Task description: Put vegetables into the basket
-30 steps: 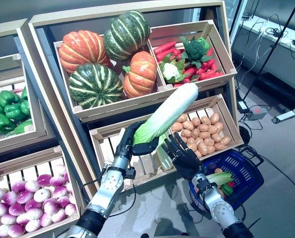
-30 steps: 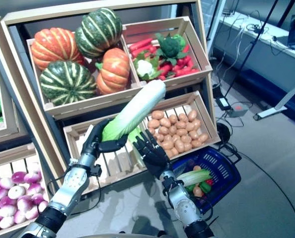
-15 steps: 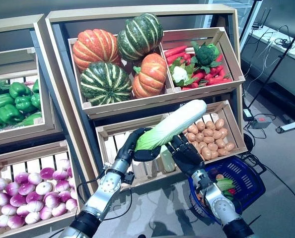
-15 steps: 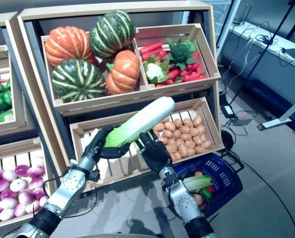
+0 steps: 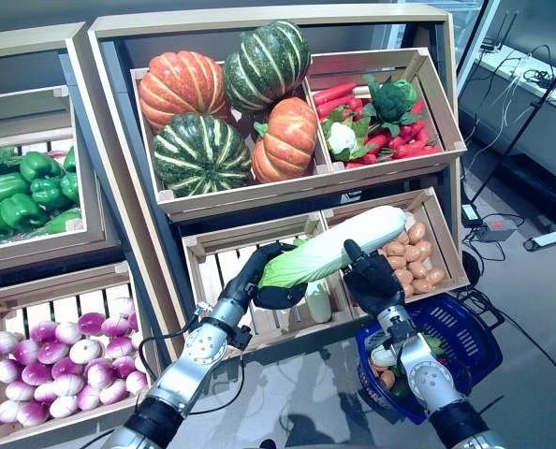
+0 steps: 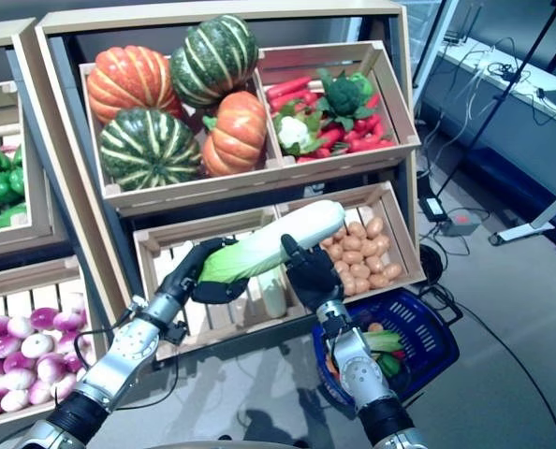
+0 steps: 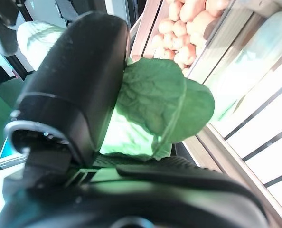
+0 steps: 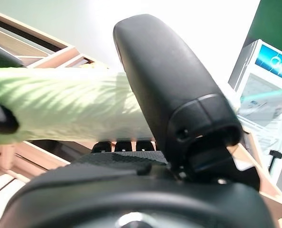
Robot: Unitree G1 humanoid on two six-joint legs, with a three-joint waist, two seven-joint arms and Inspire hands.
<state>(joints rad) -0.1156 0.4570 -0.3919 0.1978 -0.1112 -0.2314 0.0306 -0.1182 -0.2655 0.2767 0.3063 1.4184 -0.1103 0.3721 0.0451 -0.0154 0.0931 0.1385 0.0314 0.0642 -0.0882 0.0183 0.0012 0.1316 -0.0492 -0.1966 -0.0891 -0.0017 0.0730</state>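
Compared with a second before, the napa cabbage [image 5: 329,254] was lower and lay nearly level instead of pointing up — it was now in front of the potato crate [image 5: 440,229]. The left hand [image 5: 276,281] was curled round its green leafy end. The right hand [image 5: 372,279], which earlier was spread open beside the cabbage, was still open, now against the pale middle part, with the thumb over the top; its fingers behind the cabbage were mostly hidden. So far only the left hand held the cabbage, in what looked like the start of a handover to the right side. The blue basket [image 5: 470,323] stood on the floor below the right arm, with some vegetables inside already — the cabbage was not yet over it.
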